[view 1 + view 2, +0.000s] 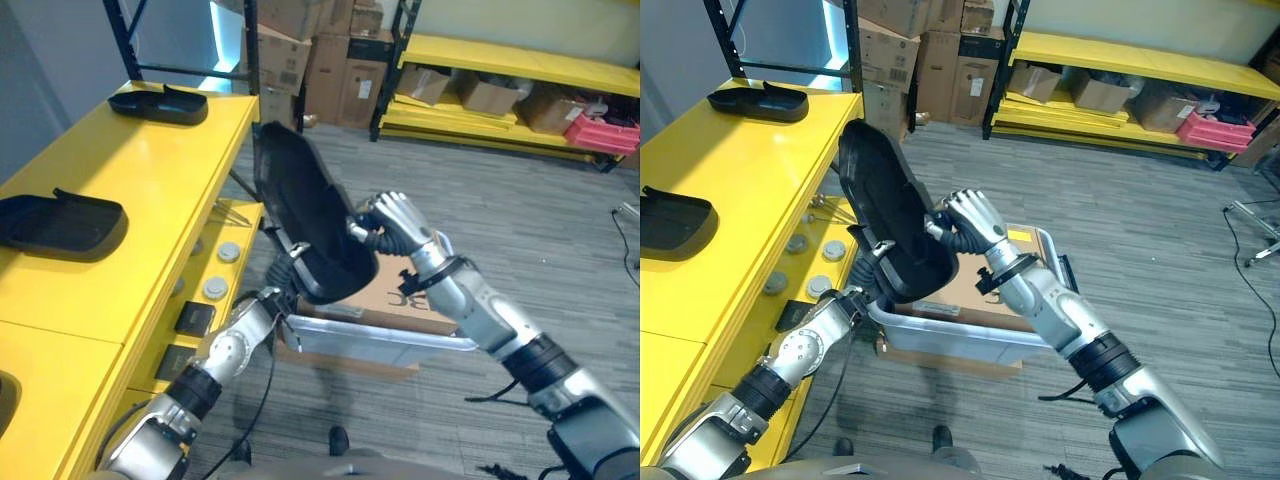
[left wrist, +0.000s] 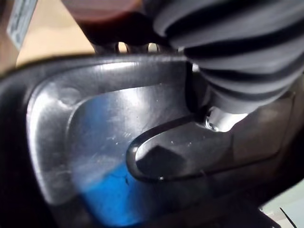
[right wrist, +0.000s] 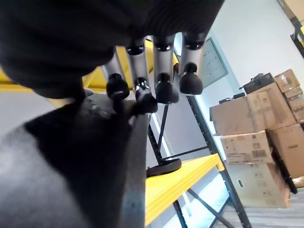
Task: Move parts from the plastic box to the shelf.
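Taking the yellow flat-topped metal shelf (image 1: 140, 190) as my landmark and reading leftward to rightward: three black moulded plastic parts already lie on it, two at the near left (image 1: 60, 222) and one at the far end (image 1: 160, 102). Just off the shelf's right edge, above the grey plastic box (image 1: 970, 335) on the floor, I see the large black curved plastic part (image 1: 885, 215) held up between both hands, clear of the box. Its long axis runs steeply up and leans toward the shelf, top end almost over the shelf's edge. My left hand (image 1: 875, 262) is under its lower end, nearer the shelf; I cannot tell how its fingers sit, since the part hides them. My right hand (image 1: 970, 222) is on the side away from the shelf, with its dark-tipped fingers (image 3: 142, 97) curled over the part's rim. I judge the coming move to be a sideways carry left onto the shelf, laying the long axis flat.
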You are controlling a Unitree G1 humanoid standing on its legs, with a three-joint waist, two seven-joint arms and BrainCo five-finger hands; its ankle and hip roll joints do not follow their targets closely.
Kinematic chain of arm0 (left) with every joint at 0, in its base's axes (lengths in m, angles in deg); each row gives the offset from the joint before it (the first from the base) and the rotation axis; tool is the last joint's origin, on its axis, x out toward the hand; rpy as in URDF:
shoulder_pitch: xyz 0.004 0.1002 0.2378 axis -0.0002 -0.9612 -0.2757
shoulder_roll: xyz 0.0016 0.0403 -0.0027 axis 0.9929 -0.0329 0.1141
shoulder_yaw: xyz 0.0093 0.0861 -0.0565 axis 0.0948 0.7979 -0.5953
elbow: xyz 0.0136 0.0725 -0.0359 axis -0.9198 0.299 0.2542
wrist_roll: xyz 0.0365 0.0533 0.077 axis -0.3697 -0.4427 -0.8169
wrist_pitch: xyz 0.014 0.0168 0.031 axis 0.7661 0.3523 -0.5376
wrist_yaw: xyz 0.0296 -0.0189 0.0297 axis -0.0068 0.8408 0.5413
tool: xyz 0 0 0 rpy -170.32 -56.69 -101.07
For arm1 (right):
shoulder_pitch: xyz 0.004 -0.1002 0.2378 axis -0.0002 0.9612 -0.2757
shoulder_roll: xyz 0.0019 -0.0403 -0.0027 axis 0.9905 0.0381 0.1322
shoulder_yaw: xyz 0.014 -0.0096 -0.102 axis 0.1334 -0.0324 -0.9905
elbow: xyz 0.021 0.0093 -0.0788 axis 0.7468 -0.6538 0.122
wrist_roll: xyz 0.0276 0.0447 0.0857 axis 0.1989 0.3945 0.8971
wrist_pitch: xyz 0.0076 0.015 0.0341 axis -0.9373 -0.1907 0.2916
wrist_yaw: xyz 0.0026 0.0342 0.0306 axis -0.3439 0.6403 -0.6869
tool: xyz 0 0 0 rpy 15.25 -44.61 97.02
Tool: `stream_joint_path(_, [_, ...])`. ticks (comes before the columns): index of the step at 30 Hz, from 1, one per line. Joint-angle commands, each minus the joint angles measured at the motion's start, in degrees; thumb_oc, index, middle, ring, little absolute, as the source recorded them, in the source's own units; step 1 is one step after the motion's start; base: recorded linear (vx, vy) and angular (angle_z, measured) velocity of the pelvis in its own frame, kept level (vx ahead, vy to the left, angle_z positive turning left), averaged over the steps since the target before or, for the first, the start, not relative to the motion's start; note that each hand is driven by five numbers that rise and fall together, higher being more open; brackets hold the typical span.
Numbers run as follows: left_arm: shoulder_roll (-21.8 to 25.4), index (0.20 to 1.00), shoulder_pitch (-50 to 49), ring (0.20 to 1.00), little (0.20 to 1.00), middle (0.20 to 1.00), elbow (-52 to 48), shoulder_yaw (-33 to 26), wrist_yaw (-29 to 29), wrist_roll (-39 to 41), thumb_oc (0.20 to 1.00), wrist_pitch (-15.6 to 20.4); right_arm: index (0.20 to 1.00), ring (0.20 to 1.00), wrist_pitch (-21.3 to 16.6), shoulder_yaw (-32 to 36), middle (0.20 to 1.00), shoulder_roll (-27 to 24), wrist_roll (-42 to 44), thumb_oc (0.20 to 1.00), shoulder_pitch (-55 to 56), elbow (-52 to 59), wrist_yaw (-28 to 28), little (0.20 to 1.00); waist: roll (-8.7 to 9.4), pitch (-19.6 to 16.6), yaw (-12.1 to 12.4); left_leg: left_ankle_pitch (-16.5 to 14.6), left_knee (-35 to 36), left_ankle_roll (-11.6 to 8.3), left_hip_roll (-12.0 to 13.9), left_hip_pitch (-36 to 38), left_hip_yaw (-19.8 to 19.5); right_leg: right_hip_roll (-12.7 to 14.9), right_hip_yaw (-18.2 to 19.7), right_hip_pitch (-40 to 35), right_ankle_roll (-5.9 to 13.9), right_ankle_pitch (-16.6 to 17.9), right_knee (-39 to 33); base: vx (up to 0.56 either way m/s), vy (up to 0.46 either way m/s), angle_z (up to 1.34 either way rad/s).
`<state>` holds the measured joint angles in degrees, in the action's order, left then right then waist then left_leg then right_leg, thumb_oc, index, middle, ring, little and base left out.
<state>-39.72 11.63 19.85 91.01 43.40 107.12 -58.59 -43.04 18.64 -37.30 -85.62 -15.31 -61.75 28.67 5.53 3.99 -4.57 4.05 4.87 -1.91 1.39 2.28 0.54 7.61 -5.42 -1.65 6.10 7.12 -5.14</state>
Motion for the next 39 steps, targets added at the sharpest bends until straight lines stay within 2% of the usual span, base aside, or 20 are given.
stream_joint_path(1, [-4.26,0.200,8.84,0.200,0.200,0.200,-1.06,-0.25,-1.58,-6.95,0.200,9.54,0.200,0.200,-4.72,-0.49,0.200,0.92,5.91,0.200,-0.03,4.91,-0.35,0.200,-2.55,-0.95,1.52,-4.84,0.13,1.92,0.08,2.15,2.64,-1.50,-2.81,-3.17,1.20,-4.77,1.15,0.00,0.000,0.00])
stream_joint_path(4, [-2.81,0.200,8.29,0.200,0.200,0.200,-2.57,-1.68,-3.82,-14.76,0.200,13.13,0.200,0.200,-3.29,0.51,0.200,2.71,8.10,0.200,3.56,5.47,0.26,0.200,-2.64,-0.83,1.49,-4.86,0.13,2.06,-0.08,2.22,2.69,-1.36,-2.59,-3.15,1.31,-4.67,1.20,0.02,0.052,0.01])
stream_joint_path(5, [-2.24,0.200,8.07,0.200,0.200,0.200,-3.24,-1.99,-4.37,-15.99,0.200,14.04,0.558,0.558,-2.93,1.02,0.558,2.99,8.68,0.558,4.69,5.72,1.08,0.558,-2.71,-0.77,1.43,-4.83,0.13,2.10,-0.11,2.24,2.75,-1.31,-2.41,-3.08,1.35,-4.64,1.32,0.02,0.073,0.01])
stream_joint_path(6, [-1.75,0.200,7.94,0.200,0.200,0.200,-3.65,-2.31,-4.97,-17.64,0.200,14.92,1.000,1.000,-2.08,1.45,1.000,3.27,10.14,1.000,5.58,5.74,1.76,1.000,-2.78,-0.72,1.34,-4.83,0.13,2.15,-0.13,2.26,2.79,-1.27,-2.30,-3.03,1.37,-4.63,1.42,0.02,0.078,0.00])
stream_joint_path(11, [3.06,0.200,6.83,0.200,0.200,0.200,-6.33,-4.24,-11.49,-35.83,0.200,18.51,1.000,1.000,1.32,6.80,1.000,6.68,22.87,1.000,14.57,3.85,3.66,1.000,-3.20,-0.29,0.18,-5.01,0.13,2.96,-0.58,2.51,3.16,-0.99,-0.89,-2.24,1.65,-4.71,2.60,0.02,0.098,-0.02])
stream_joint_path(12, [5.98,0.200,5.47,0.200,0.200,0.200,-7.70,-6.29,-14.07,-42.15,0.200,19.46,1.000,1.000,1.66,10.08,1.000,7.46,28.33,1.000,18.47,2.28,2.69,1.000,-3.39,-0.12,-0.43,-4.40,0.13,3.25,-0.76,2.24,3.51,-0.87,-0.26,-1.39,1.64,-4.47,3.48,0.02,0.102,-0.14])
stream_joint_path(16, [9.17,0.200,3.76,0.200,0.200,0.200,-9.29,-8.30,-15.58,-47.02,0.200,21.35,1.000,1.000,3.31,12.88,1.000,8.67,34.04,1.000,22.19,-1.68,-1.78,1.000,-3.64,0.15,-0.81,-5.06,0.13,3.73,-1.14,2.87,3.37,-0.72,0.20,-1.18,1.89,-5.26,4.62,0.03,0.057,-0.18])
stream_joint_path(17, [10.64,0.200,2.95,0.200,0.200,0.200,-10.47,-9.60,-15.38,-49.20,0.200,23.17,1.000,1.000,6.17,13.81,1.000,9.36,35.49,1.000,23.79,-4.62,-4.99,1.000,-3.81,0.32,-0.90,-5.03,0.13,3.91,-1.21,2.93,3.36,-0.65,0.21,-0.87,1.94,-5.39,5.28,0.03,-0.009,-0.07])
stream_joint_path(19, [12.84,0.200,1.55,0.200,0.200,0.200,-13.13,-11.14,-14.09,-50.38,0.200,25.00,1.000,1.000,6.83,14.52,1.000,10.65,37.83,1.000,26.57,-11.62,-9.15,1.000,-3.88,0.39,-0.81,-4.86,0.13,4.28,-1.33,2.72,2.35,-1.12,1.22,-0.34,1.64,-6.28,7.05,0.05,-0.068,-0.13])
stream_joint_path(21, [13.65,0.200,1.50,0.200,0.200,0.200,-13.68,-11.15,-12.98,-50.79,0.200,27.30,1.000,1.000,9.91,14.50,1.000,11.55,38.21,1.000,27.54,-16.14,-12.17,1.000,-3.87,0.28,-1.08,-4.79,0.13,4.55,-1.48,2.51,0.73,-1.83,2.86,0.12,1.29,-7.17,8.42,0.06,-0.180,0.04])
stream_joint_path(22, [13.78,0.200,2.69,0.200,0.200,0.200,-15.76,-9.94,-7.74,-47.79,0.200,30.59,1.000,1.000,10.07,12.82,1.000,13.75,34.27,1.000,29.07,-29.07,-10.68,1.000,-3.88,0.32,-1.41,-3.62,0.13,4.61,-1.90,1.68,-4.59,-4.49,6.83,0.44,-0.41,-7.86,9.74,0.05,-0.281,0.39])
stream_joint_path(24, [13.39,0.200,3.49,0.200,0.200,0.200,-16.91,-9.40,-5.20,-47.04,0.200,31.34,1.000,1.000,11.82,11.45,1.000,15.13,37.15,1.000,28.35,-38.01,-11.37,1.000,-3.72,0.44,-0.34,-3.31,0.13,4.15,-1.95,1.34,-6.50,-5.34,6.42,-0.19,-1.25,-8.18,9.16,0.03,-0.276,1.12])
stream_joint_path(25, [13.31,0.200,3.52,0.200,0.200,0.200,-17.50,-9.44,-4.59,-46.94,0.200,31.13,1.000,1.000,11.30,11.31,1.000,15.73,38.21,1.000,28.05,-41.65,-11.83,1.000,-3.71,0.54,0.02,-3.19,0.13,3.97,-1.87,1.28,-7.03,-5.49,6.07,-0.43,-1.47,-8.30,9.01,0.02,-0.313,1.92])
stream_joint_path(27, [13.02,0.200,1.97,0.200,0.200,0.200,-21.28,-10.03,-3.59,-47.08,0.200,29.87,1.000,1.000,15.38,12.58,1.000,19.82,47.36,1.000,26.05,-56.92,-15.80,1.000,-4.03,1.68,2.90,-2.02,-0.40,2.55,-1.01,0.77,-9.90,-6.62,4.42,-1.71,-2.76,-9.03,8.63,0.00,-0.297,1.18])
stream_joint_path(30, [13.33,0.200,-0.66,0.200,0.200,0.200,-24.80,-12.71,-2.17,-45.12,0.200,29.68,1.000,1.000,17.04,14.70,1.000,22.69,47.85,1.000,24.91,-65.79,-17.75,1.000,-5.05,3.55,5.70,0.46,-1.46,0.47,-0.32,-2.15,-11.16,-7.22,3.17,-2.95,-3.49,-9.43,8.15,-0.05,-0.077,0.55])
stream_joint_path(32, [13.70,0.200,-2.71,0.200,0.200,0.200,-26.68,-14.87,-1.32,-44.11,0.200,29.95,1.000,1.000,20.18,14.74,1.000,23.34,41.14,1.000,23.95,-68.81,-19.78,1.000,-5.80,4.92,7.39,1.75,-2.94,-0.87,-0.06,-5.20,-10.66,-7.20,2.39,-3.56,-3.65,-9.66,7.99,-0.12,-0.011,0.52])
stream_joint_path(34, [14.24,0.200,-4.53,0.200,0.200,0.200,-27.82,-16.76,0.88,-41.88,0.200,30.42,1.000,1.000,22.24,13.22,1.000,23.85,37.06,1.000,23.57,-71.58,-21.74,1.000,-6.16,6.37,8.48,1.24,-5.80,-1.54,0.47,-7.40,-6.69,-6.13,-0.24,-4.49,-3.55,-9.85,7.60,-0.17,-0.047,0.47])
stream_joint_path(36, [13.97,0.200,-5.45,0.200,0.200,0.200,-29.46,-17.90,4.02,-40.20,0.200,30.30,1.000,1.000,22.15,11.55,1.000,24.18,41.08,1.000,22.25,-72.52,-21.88,1.000,-5.85,6.53,8.85,-1.01,-8.94,-0.89,0.67,-7.33,-0.82,-4.43,-4.89,-4.69,-3.19,-8.77,6.18,-0.20,-0.059,1.35])
stream_joint_path(37, [13.95,0.200,-5.63,0.200,0.200,0.200,-29.68,-18.05,4.16,-40.09,0.200,30.17,1.000,1.000,22.25,11.45,1.000,24.19,41.42,1.000,22.17,-72.48,-21.88,1.000,-5.82,6.51,8.73,-1.33,-9.21,-0.82,0.65,-7.24,-0.63,-4.35,-5.20,-4.80,-3.16,-8.77,6.07,-0.17,-0.015,2.03])
stream_joint_path(39, [13.44,0.200,-6.68,0.200,0.200,0.200,-31.77,-18.72,4.75,-40.24,0.200,29.17,1.000,1.000,23.64,11.77,1.000,24.45,43.83,1.000,21.12,-72.40,-22.86,1.000,-5.26,5.70,8.50,-3.98,-10.60,-0.03,0.52,-5.22,3.23,-2.99,-8.17,-4.33,-2.80,-7.69,5.03,-0.13,0.034,1.24])
